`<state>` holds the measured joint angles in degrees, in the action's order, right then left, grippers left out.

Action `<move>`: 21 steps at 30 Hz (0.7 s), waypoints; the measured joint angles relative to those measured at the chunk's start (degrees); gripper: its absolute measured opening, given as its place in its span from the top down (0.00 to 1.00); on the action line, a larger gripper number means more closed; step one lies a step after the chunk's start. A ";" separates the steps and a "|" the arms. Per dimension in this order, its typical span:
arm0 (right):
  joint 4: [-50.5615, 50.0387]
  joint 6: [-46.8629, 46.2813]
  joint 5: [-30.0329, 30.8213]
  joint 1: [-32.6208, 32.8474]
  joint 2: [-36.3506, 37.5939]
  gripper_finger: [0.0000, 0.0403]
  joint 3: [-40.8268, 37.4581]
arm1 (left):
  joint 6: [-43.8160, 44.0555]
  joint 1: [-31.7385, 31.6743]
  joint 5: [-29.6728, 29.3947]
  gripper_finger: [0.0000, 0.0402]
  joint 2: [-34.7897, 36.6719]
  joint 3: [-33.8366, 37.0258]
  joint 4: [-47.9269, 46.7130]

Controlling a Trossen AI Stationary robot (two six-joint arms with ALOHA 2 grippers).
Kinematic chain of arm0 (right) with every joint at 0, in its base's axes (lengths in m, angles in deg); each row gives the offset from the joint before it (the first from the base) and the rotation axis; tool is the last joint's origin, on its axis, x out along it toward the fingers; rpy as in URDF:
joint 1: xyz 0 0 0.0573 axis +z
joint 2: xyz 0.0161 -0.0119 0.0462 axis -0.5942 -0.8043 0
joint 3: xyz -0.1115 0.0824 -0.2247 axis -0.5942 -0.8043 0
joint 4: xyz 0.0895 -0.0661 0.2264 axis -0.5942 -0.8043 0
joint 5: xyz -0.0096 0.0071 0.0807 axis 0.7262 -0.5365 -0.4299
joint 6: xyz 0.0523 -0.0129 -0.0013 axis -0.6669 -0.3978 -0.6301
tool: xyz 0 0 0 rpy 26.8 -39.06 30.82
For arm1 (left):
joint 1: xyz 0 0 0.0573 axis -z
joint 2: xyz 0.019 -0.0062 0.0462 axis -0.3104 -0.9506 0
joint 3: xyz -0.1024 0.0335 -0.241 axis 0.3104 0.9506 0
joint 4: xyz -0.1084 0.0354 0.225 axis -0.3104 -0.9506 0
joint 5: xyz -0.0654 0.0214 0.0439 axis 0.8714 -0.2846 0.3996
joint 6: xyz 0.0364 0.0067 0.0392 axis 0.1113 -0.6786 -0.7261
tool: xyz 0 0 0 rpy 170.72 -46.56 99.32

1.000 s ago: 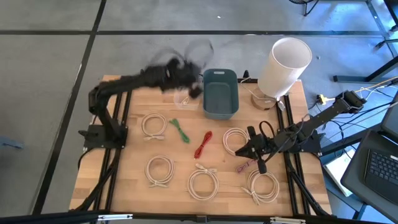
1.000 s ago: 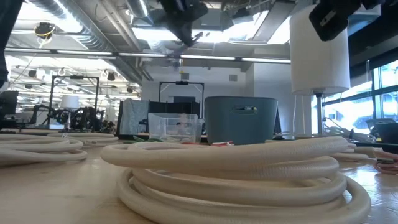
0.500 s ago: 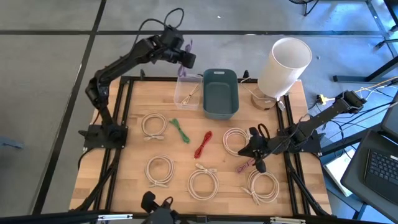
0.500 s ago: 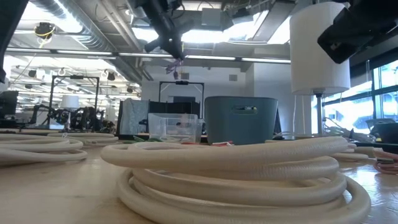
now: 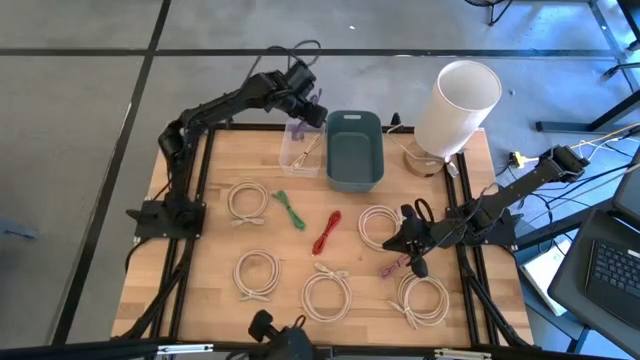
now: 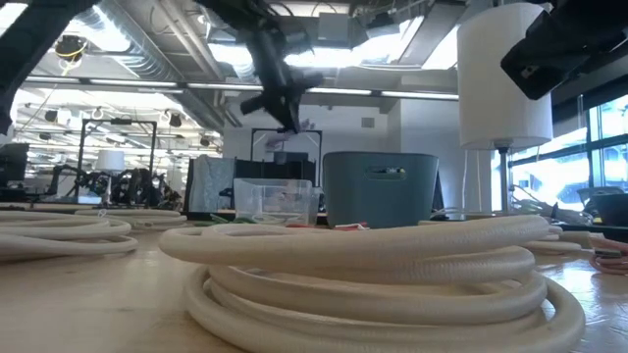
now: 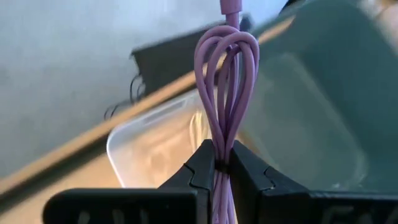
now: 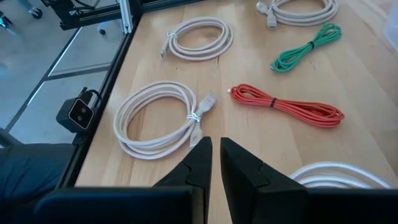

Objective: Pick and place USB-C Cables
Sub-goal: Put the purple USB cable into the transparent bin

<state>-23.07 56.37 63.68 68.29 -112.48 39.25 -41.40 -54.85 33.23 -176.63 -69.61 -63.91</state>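
Note:
My left gripper (image 5: 312,108) hangs over the table's far side, above a clear box (image 5: 300,150), shut on a purple cable bundle (image 7: 225,74). Beside the box stands a blue-green bin (image 5: 354,150). Cream-white cable coils (image 5: 248,200) (image 5: 257,272) (image 5: 327,295) lie flat on the wooden table (image 5: 200,260). So do a green bundle (image 5: 290,208), a red bundle (image 5: 327,232) and a pinkish-brown one (image 5: 395,266). My right gripper (image 5: 410,245) waits shut and empty above the table's right side, near another coil (image 5: 378,225). My left gripper pinches the purple bundle's several strands (image 7: 222,155) between its two fingers, partway along the bundle. The fingers slant downward from above. The looped end (image 7: 227,43) sticks out beyond the fingertips. In the low view the bundle (image 6: 299,126) hangs clear above the clear box (image 6: 278,201).
A tall white cylinder (image 5: 455,105) stands at the far right corner. One more coil (image 5: 422,298) lies near the front right. A thick cream coil (image 6: 373,265) fills the foreground of the low view. Black frame rails (image 5: 190,190) run along the table's sides.
My left gripper has sunk toward the clear box and the bin while carrying the purple bundle, and its wrist has rolled. The bundle stays pinched and clear of everything. My right wrist has tipped a little in place.

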 joint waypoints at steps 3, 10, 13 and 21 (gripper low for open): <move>-0.29 -0.01 -0.04 0.00 0.00 0.91 0.00 | 0.00 0.33 -0.75 0.94 -1.84 0.02 -2.95; -0.45 -0.21 -0.20 0.00 0.00 0.91 0.00 | 0.27 1.24 -1.61 0.94 -5.42 0.02 -5.77; -0.47 -0.23 -0.24 0.00 0.00 0.91 0.00 | 0.41 1.66 -1.63 0.94 -6.92 0.00 -5.68; -0.80 -1.49 -2.00 0.00 0.00 0.91 0.00 | 0.86 2.17 -0.99 0.94 -10.31 0.00 -6.17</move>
<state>-23.87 54.87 61.68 68.29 -112.48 39.25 -40.54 -52.68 32.23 -186.94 -69.61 -70.08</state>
